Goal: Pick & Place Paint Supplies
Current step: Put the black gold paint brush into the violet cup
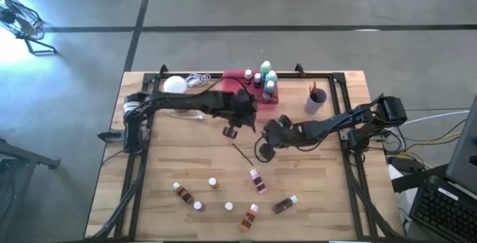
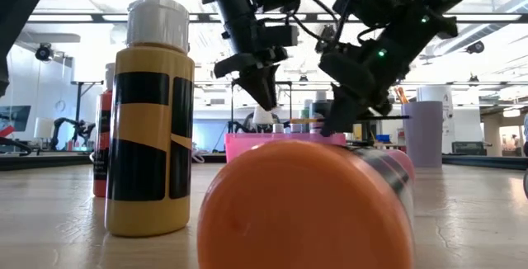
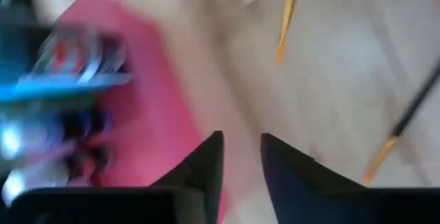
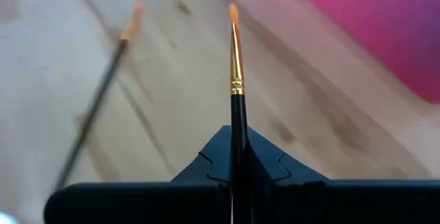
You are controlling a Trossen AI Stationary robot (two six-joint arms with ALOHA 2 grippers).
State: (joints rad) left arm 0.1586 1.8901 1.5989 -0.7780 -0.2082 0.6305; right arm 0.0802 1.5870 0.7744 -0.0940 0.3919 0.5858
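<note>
My right fingers (image 4: 237,165) are clamped shut on a paintbrush (image 4: 235,66), its thin dark handle running straight out from between them, through a gold ferrule to a fine orange tip. That long axis points left across the surface; on the far side the pink tray (image 1: 237,76) of bottles lies and, farther right, the lavender cup (image 1: 314,100) with brush handles standing in it. The cup is plainly nearer my right arm than my left. A second paintbrush (image 1: 241,153) lies loose on the pale wood grain just beside me, slanted. My left fingers (image 3: 237,165) are slightly parted and hold nothing, hovering over the near edge of the tray. Small white-capped bottles (image 1: 257,180) lie scattered at the near side, smooth and cylindrical, some tipped over.
</note>
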